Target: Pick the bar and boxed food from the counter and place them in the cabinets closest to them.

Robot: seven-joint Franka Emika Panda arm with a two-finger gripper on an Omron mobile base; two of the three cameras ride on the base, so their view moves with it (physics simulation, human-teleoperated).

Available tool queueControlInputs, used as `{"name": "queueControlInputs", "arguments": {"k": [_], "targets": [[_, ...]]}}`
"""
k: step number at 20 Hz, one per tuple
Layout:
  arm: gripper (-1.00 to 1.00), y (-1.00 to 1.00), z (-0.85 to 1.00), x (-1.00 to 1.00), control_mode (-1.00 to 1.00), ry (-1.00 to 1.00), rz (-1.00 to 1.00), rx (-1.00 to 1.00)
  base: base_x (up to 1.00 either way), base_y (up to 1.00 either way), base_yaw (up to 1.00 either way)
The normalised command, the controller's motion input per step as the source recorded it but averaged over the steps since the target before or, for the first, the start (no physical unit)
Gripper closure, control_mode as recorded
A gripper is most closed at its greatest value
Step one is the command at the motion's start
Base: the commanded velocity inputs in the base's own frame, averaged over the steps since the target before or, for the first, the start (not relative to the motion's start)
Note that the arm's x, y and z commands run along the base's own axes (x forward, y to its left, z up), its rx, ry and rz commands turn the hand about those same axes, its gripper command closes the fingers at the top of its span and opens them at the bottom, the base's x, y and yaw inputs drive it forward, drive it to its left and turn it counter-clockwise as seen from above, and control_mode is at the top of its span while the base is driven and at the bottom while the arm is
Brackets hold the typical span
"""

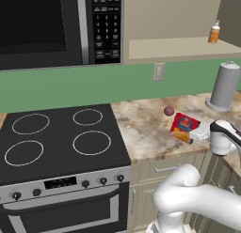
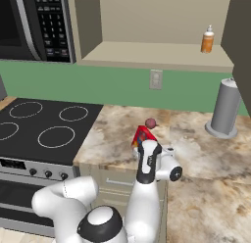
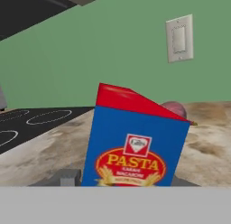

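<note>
- Centrally in the left base view, the marbled counter (image 1: 146, 133) is being shown beside the black stovetop (image 1: 56, 138), under a green wall.
- Up at the top right, the open cabinets (image 1: 179, 48) are being shown with a plain beige shelf carrying an orange bottle (image 1: 214, 33).
- Right of centre, the boxed food (image 1: 184, 127) is being seen tilted near the counter's front edge, a dark-red ball (image 1: 169, 111) just behind it.
- Bare stone is being left between carton and grey cylinder (image 1: 224, 85).
- At the carton the gripper (image 1: 200, 132) is being seen; whether it is clenched cannot be told.
</note>
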Motion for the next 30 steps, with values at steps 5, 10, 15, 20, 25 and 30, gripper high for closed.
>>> {"name": "queueControlInputs", "arguments": {"k": [5,10,15,20,25,30], "targets": [[1.00,0.00,0.10,-0.01,-1.00,-0.03,0.00,0.00,0.00,0.00,0.00],[1.00,0.04,0.46,-0.05,-1.00,-0.13,0.00,0.00,0.00,0.00,0.00],[1.00,0.11,0.57,-0.05,-1.00,-0.10,-0.02,0.00,0.00,0.00,0.00],[1.00,0.13,0.52,-0.08,-1.00,-0.11,-0.02,0.00,0.00,0.00,0.00],[1.00,0.10,0.49,-0.17,-1.00,-0.11,-0.05,0.00,0.00,0.00,0.00],[1.00,0.06,0.46,-0.29,-1.00,-0.06,-0.11,0.00,0.00,0.00,0.00]]}}
